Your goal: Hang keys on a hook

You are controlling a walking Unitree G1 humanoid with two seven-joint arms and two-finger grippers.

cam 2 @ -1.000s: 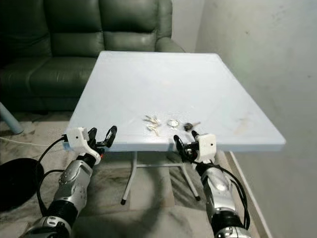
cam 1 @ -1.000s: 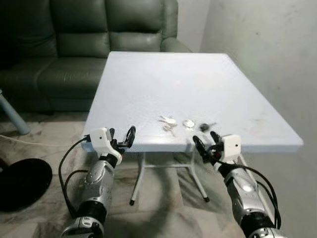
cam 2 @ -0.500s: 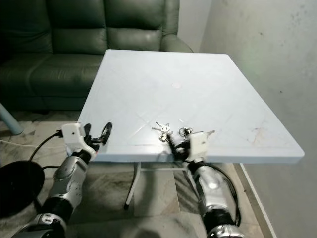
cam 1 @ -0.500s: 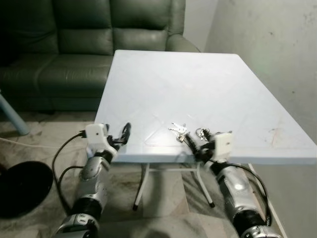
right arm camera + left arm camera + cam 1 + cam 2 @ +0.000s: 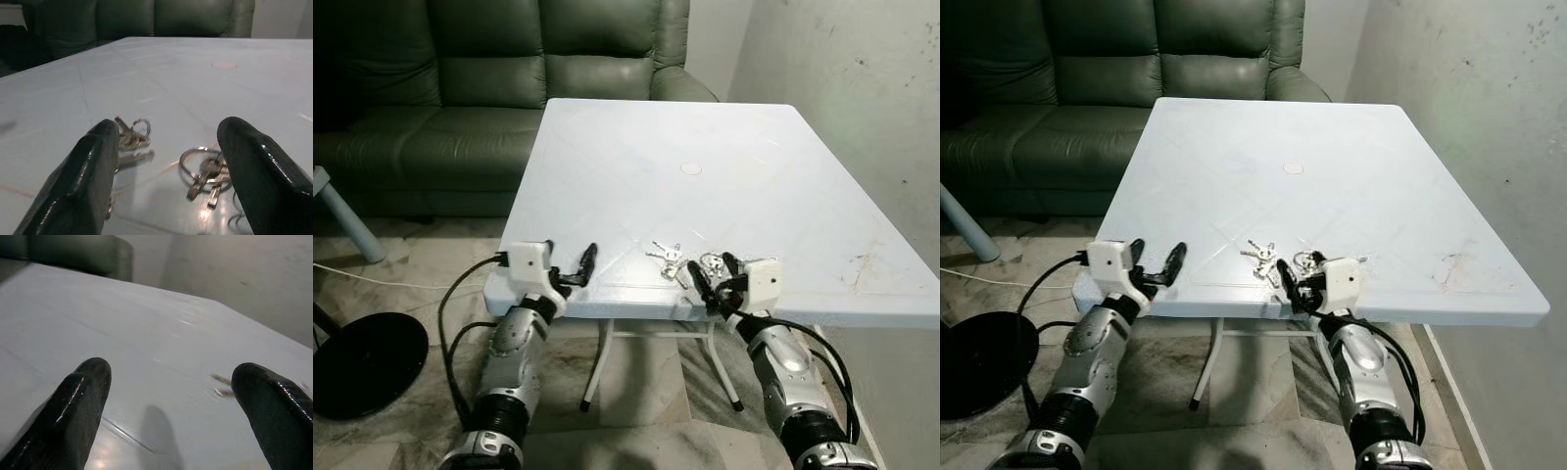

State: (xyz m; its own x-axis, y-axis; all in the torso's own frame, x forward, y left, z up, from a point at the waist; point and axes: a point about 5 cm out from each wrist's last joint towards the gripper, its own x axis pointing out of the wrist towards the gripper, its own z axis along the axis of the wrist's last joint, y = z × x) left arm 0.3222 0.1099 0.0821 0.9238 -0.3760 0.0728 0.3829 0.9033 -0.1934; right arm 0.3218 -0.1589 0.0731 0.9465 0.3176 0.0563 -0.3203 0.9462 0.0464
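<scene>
I was at the reach-in step, with nothing lifted yet. My right end effector (image 5: 1291, 283) sat low over the near edge of the white worktop (image 5: 724, 147), its two black fingers (image 5: 83, 181) spread wide. The keys lay flat on the worktop in three bunches: one bunch of keys (image 5: 128, 137) beside the inner face of one finger, and a second bunch on a ring (image 5: 203, 169) lying in the gap between the fingers, closer to the other one, and a third mostly hidden behind that other finger. No bunch touched me as far as I could tell.

My left end effector (image 5: 570, 268) hovered at the same near edge, well apart from the keys, its fingers (image 5: 73, 411) also spread and holding nothing.

Next, I judged, I had to ease the right end effector forward and down so the fingers straddled the ringed bunch, then close on the ring. Flat thin metal on a smooth worktop could slide away under a poor pinch. I saw no hook, so I would then have to find one.
</scene>
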